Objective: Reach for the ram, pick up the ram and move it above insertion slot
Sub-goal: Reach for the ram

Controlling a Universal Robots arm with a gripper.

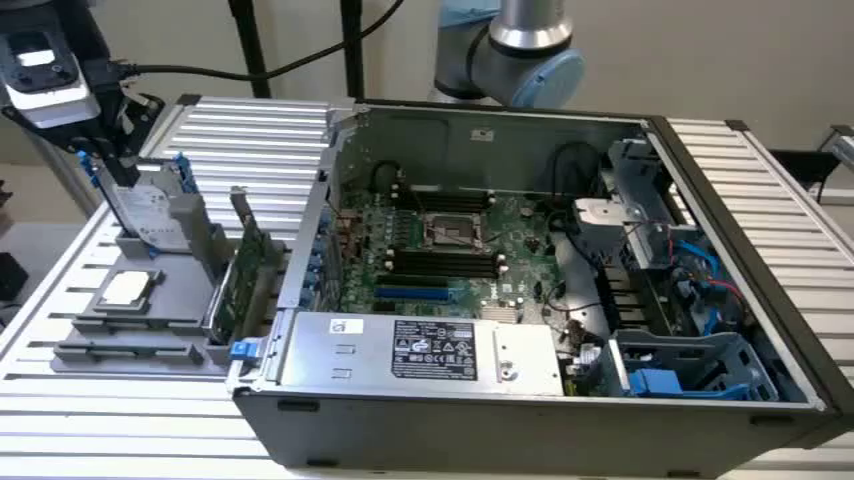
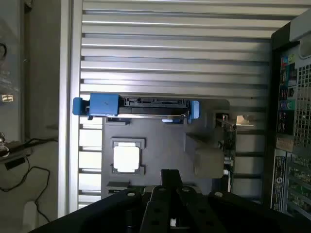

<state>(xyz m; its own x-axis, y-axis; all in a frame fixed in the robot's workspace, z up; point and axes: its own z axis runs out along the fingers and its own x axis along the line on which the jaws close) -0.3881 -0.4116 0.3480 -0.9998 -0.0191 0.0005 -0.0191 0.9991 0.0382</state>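
So my arm [image 1: 521,50] is the grey jointed kind. It reaches across to the exterior view's left, with the wrist up high and pointing pretty much straight down. That puts my black gripper [image 1: 118,172] [image 2: 169,178] over the middle of the grey plastic fixture tray [image 1: 94,325] [image 2: 165,141]. The tips are on the near side of the silver hard drive in its blue-ended carrier [image 1: 150,215] [image 2: 150,103].

Head count on the slatted aluminium table [image 1: 134,420]:
- one open dark grey computer case [image 1: 534,420] [image 2: 291,145]
- one fixture tray
- one hard drive standing on edge
- one square silver processor chip [image 1: 126,289] [image 2: 126,158] lying flat in its pocket
- one taller green expansion card with a metal bracket [image 1: 260,262] [image 2: 227,141]
- one ram [image 1: 224,300], a long thin green circuit stick

Inside the case I count what looks like four long black plastic insertion slots [image 1: 441,262] running parallel on the board. One shorter blue slot [image 1: 414,293] sits just in front of them.

My fingers are closed all the way, pressed together, gripping nothing and touching nothing.

The ram is in the tray. I honestly can't tell exactly where it starts and ends. It's apart from my fingertips and well away from the slots.
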